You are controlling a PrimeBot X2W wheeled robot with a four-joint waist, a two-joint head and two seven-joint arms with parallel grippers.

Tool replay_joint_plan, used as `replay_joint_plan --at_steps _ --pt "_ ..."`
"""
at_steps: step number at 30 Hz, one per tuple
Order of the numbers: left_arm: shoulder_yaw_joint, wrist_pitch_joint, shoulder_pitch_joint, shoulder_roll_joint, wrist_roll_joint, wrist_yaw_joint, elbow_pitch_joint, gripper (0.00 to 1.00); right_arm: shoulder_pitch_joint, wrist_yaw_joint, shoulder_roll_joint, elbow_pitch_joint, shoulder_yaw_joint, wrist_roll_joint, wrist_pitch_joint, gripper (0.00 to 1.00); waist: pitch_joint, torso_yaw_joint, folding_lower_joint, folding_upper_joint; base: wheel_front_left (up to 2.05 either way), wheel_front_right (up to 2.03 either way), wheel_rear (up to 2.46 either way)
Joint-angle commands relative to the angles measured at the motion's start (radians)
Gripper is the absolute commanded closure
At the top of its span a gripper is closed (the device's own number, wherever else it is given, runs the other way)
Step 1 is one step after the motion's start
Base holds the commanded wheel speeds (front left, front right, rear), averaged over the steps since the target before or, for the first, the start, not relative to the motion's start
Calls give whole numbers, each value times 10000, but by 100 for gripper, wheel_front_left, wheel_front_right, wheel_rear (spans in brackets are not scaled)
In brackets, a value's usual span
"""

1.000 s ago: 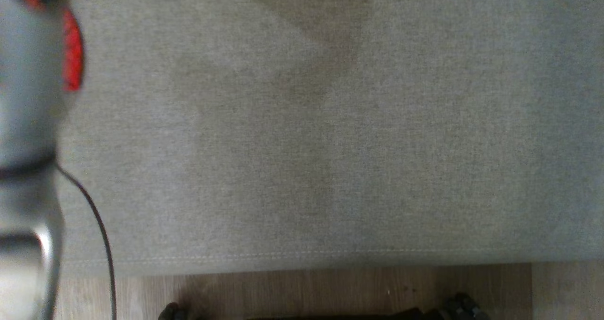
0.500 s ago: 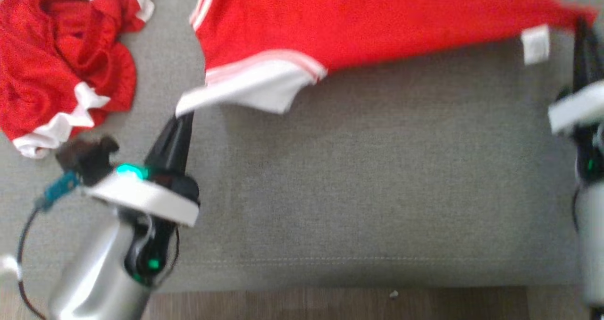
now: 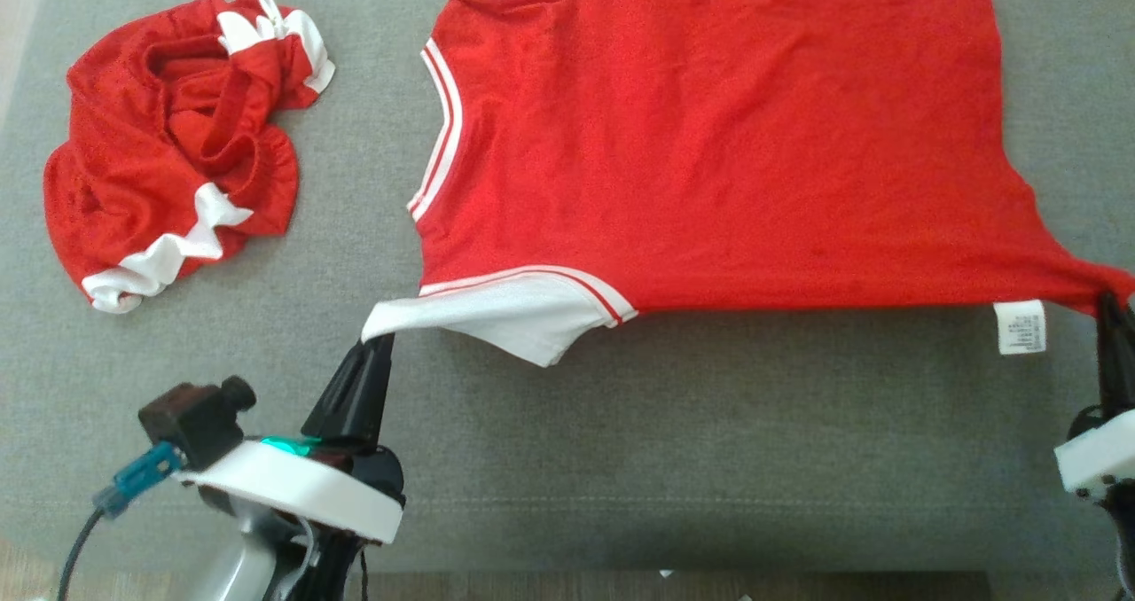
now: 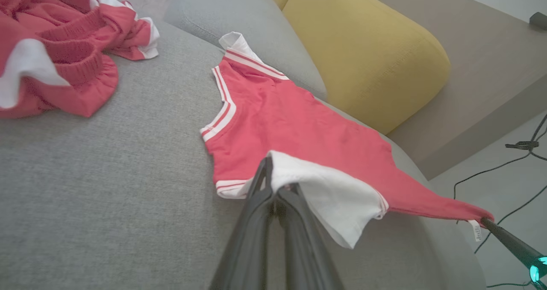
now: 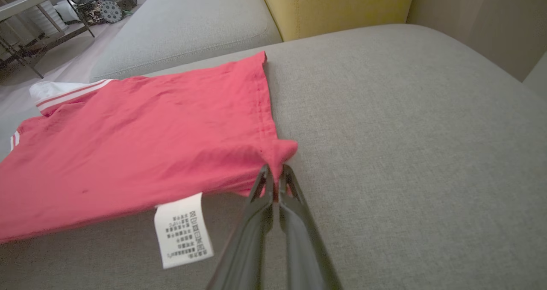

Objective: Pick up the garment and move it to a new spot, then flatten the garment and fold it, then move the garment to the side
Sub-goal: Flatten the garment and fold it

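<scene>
Red T-shirt (image 3: 709, 140) lies spread across the grey sofa seat (image 3: 709, 424), its near edge stretched taut between two grippers. A crumpled red-and-white garment (image 3: 168, 149) sits well apart to its left. The left gripper (image 3: 379, 339) is clamped on the white sleeve (image 3: 505, 317), and the right gripper (image 3: 1111, 304) pinches the hem corner (image 3: 1099, 284) beside the white care label (image 3: 1020, 326).

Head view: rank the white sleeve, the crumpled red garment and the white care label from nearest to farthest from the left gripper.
1. White sleeve: its corner is pinched by the left gripper.
2. Crumpled red garment: up and left on the sofa.
3. Care label: far right on the red shirt, beside the right gripper.
</scene>
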Motion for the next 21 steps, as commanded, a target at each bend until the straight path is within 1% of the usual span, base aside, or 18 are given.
replay_joint_plan --at_steps 1,3,5,7,10,11,14,17,21 --pt "417 52 -222 203 -83 60 -441 100 -105 63 -120 -545 90 -112 87 100 12 -14 1 -1 0 0 0" --pt "432 343 -285 194 -221 220 -753 100 -110 63 30 -872 125 -80 379 100 11 -51 1 -1 0 0 0" --pt "408 643 -509 228 -264 319 -830 100 -328 63 54 -848 177 -107 615 100 45 -88 1 -1 0 0 0" --pt "355 854 -903 195 -226 380 -744 100 -701 63 -13 -534 147 -322 752 100 103 -105 1 -1 0 0 0" --pt "269 1030 -1728 67 -120 353 -273 100 -1381 63 -127 277 98 -602 823 100 250 -92 1 -1 0 0 0" --pt "257 974 -2052 33 -30 287 -77 100 -1631 63 -162 549 103 -649 773 100 315 -92 1 -1 0 0 0" --pt "-10 570 -3109 206 846 -54 557 100 -2407 63 -315 1295 141 -791 408 100 569 -104 1 -1 0 0 0" --pt "-143 348 -3974 102 1134 -326 1327 100 -3107 63 -412 1979 221 -901 43 100 833 -136 1 -1 0 0 0" --pt "-286 217 -4948 97 1501 -512 2463 100 -3919 63 -448 2696 482 -1114 -335 100 1217 -233 1 -1 0 0 0"
